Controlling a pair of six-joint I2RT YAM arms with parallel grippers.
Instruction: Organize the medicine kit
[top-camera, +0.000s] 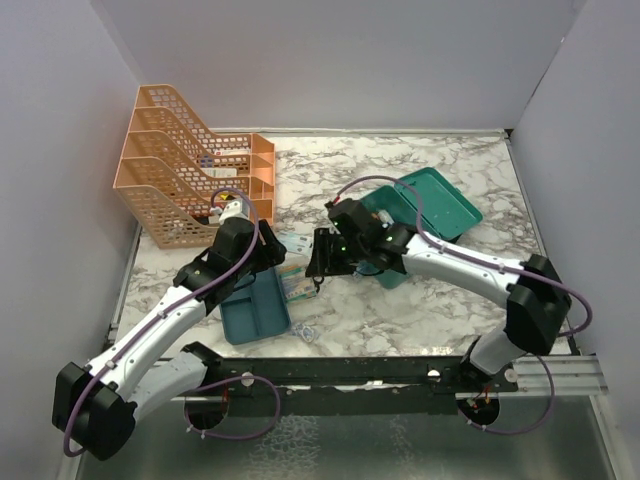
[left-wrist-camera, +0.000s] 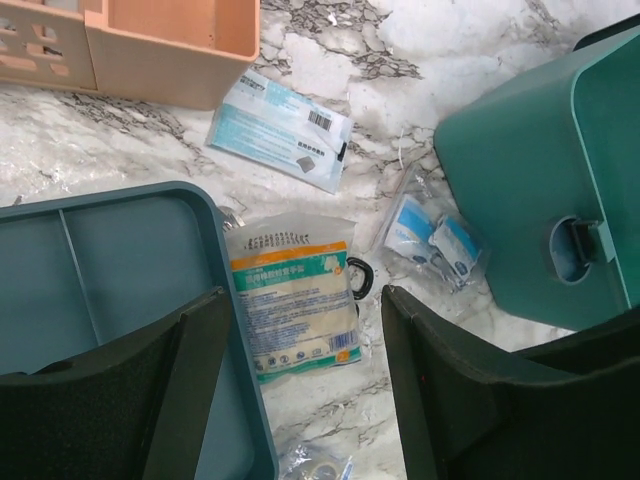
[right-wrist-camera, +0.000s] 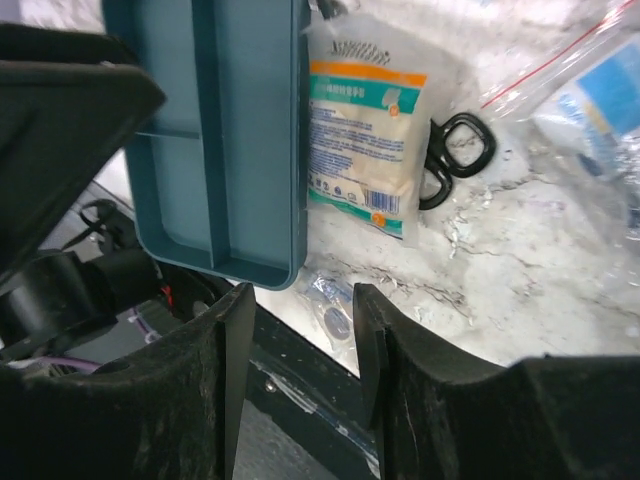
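Top external: fixed, high above and behind the arm bases, tilted down and forward. It takes in the whole table (top-camera: 400, 310) from afar.

Left wrist: close over the marble, looking steeply down past the left gripper (left-wrist-camera: 305, 390).

Right wrist: nearer still, looking down past the right gripper (right-wrist-camera: 300, 340) toward the table's near edge.

Overlap: both wrist views hold the divided tray (left-wrist-camera: 100, 270) corner and the orange-banded packet (left-wrist-camera: 295, 300) (tray left of packet in both).
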